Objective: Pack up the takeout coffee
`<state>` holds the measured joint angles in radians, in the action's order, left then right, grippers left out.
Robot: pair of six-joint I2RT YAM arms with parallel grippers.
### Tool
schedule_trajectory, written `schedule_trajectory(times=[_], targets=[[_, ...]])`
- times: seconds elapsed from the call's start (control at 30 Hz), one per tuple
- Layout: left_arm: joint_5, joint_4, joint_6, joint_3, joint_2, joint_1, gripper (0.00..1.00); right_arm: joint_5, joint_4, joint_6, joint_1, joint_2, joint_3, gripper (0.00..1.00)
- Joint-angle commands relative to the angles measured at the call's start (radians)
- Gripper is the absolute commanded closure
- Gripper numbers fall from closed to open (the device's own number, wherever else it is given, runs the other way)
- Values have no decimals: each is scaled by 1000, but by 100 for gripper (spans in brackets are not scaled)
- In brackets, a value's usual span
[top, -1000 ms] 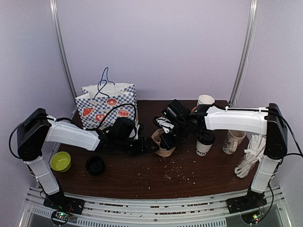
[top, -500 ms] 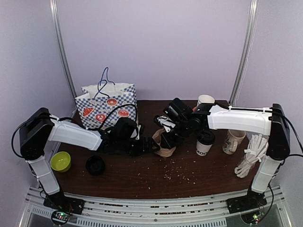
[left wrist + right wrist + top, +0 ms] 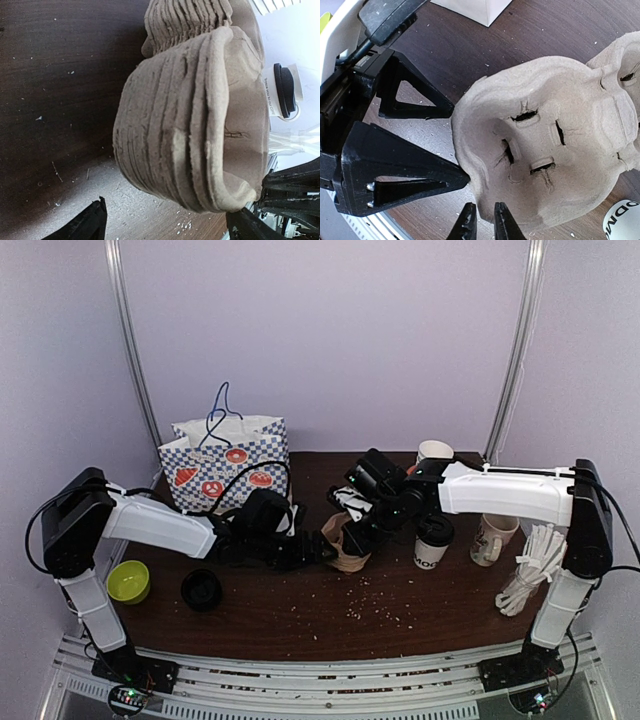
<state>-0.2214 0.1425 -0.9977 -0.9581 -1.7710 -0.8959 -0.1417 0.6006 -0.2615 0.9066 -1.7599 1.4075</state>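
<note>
The takeout coffee [image 3: 432,540], a lidded paper cup, stands right of the table's middle, apart from both grippers; its black lid [image 3: 285,90] and lower wall [image 3: 621,222] also show. A stack of brown pulp cup carriers [image 3: 348,558] lies at mid-table, between the arms. My left gripper [image 3: 318,548] is open wide, its fingertips [image 3: 462,176] at the stack's [image 3: 195,125] left rim. My right gripper [image 3: 486,224] stands over the top carrier [image 3: 545,145], its jaws a narrow way apart with the rim's edge in the gap and a slit of table showing beside it.
A blue-checked paper bag [image 3: 225,465] stands open at the back left. A green bowl [image 3: 128,581] and a black lid [image 3: 202,590] lie front left. Lidless cups [image 3: 433,452], a cream mug [image 3: 492,538] and a white bundle [image 3: 530,575] crowd the right side.
My right gripper's jaws have parted a little at the carrier's rim, and the right arm has drawn slightly to the right. The left gripper stays open at the stack.
</note>
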Motion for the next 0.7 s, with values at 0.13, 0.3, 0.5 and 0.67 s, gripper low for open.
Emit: schedule_trajectory(times=[0.13, 0.3, 0.5, 0.67], targets=[[2, 47, 1, -10, -5, 0, 15, 8, 20, 5, -1, -14, 18, 74], [-1, 50, -1, -6, -4, 0, 15, 8, 21, 7, -1, -24, 19, 71], [-1, 53, -4, 0, -1, 0, 15, 24, 25, -6, -1, -41, 19, 81], [-1, 56, -5, 8, 4, 0, 15, 22, 12, -13, -1, -32, 19, 91]])
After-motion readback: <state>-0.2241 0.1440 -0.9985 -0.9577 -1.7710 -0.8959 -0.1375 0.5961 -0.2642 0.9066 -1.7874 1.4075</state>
